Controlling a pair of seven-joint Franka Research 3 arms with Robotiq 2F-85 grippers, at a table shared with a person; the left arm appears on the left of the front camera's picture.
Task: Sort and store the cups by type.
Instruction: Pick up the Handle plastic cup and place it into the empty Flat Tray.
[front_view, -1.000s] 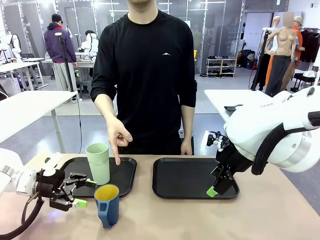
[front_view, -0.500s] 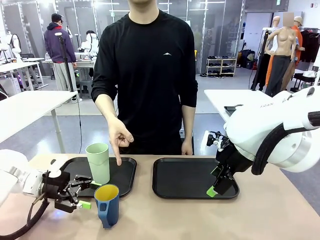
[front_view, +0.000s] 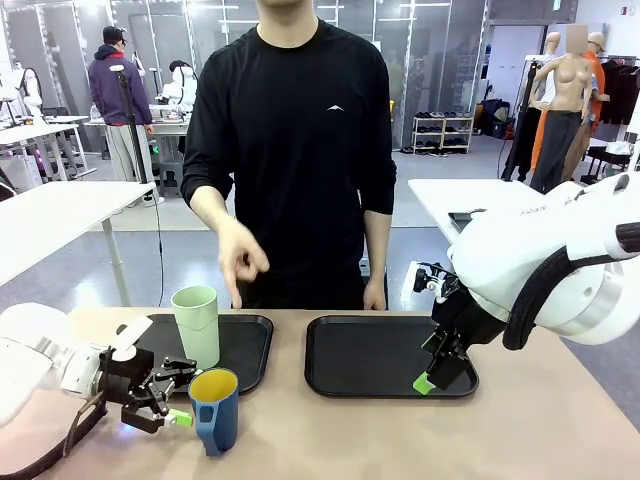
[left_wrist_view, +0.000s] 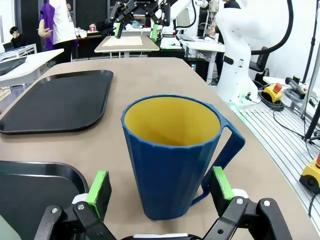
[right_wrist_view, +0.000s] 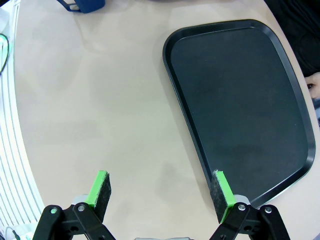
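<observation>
The left gripper (front_view: 180, 393) is held low and level at the end of the left arm (front_view: 40, 355), fingers pointed toward the robot's right, with the jaws spread wide. The right gripper (front_view: 432, 378) is hung downward from the bent right arm (front_view: 540, 260), its green pads (right_wrist_view: 100, 187) likewise set well apart.

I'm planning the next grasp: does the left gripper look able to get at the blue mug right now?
Probably yes. The left gripper is open and level with the blue mug, which stands upright on bare table just ahead of its pads; nothing lies between.
</observation>
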